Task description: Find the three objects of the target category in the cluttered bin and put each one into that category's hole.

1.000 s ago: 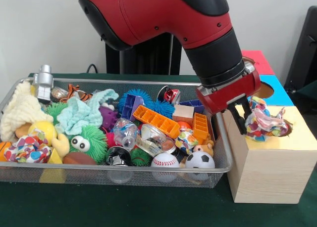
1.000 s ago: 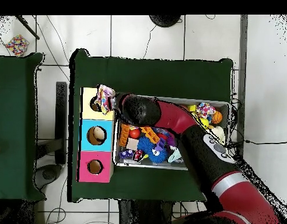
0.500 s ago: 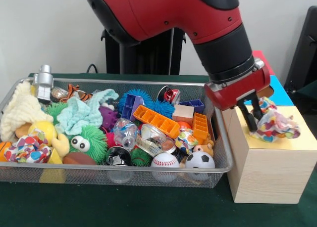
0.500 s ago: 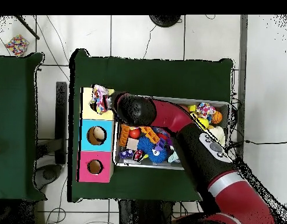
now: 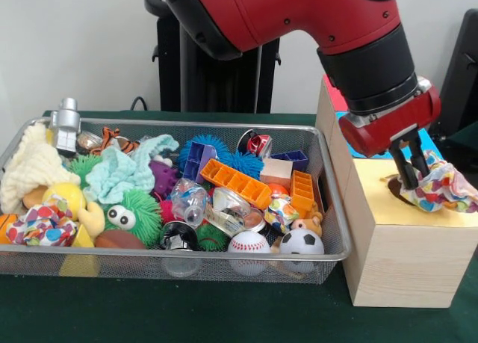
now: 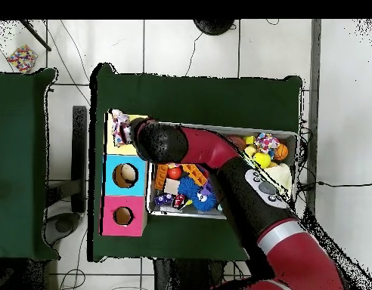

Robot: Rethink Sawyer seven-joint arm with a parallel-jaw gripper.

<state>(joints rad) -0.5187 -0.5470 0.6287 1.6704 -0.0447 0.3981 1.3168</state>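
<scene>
My gripper (image 5: pixel 415 177) is shut on a crumpled white paper wad with coloured dots (image 5: pixel 445 190). It holds the wad just over the yellow top of the pale wooden box (image 5: pixel 373 208), at the right side of the round hole (image 5: pixel 394 186), which the wad mostly covers. In the overhead view the wad (image 6: pixel 119 128) lies over the yellow top (image 6: pixel 112 148) and the hole is hidden. A second dotted wad (image 5: pixel 41 227) lies in the left front corner of the silver wire-mesh bin (image 5: pixel 187 255); it also shows in the overhead view (image 6: pixel 266 142).
The bin holds several toys: balls (image 5: pixel 248 243), an orange block tray (image 5: pixel 235 182), a mint cloth (image 5: pixel 119 171), a cream cloth (image 5: pixel 30 167). Blue-topped (image 6: pixel 125 175) and red-topped (image 6: pixel 122 217) box holes adjoin the yellow one. A dotted thing (image 6: pixel 21 57) lies on the floor.
My gripper has carried the dotted wad rightwards in the front view, from the box's bin-side edge across the yellow top to over the hole. The bin's contents have not moved.
</scene>
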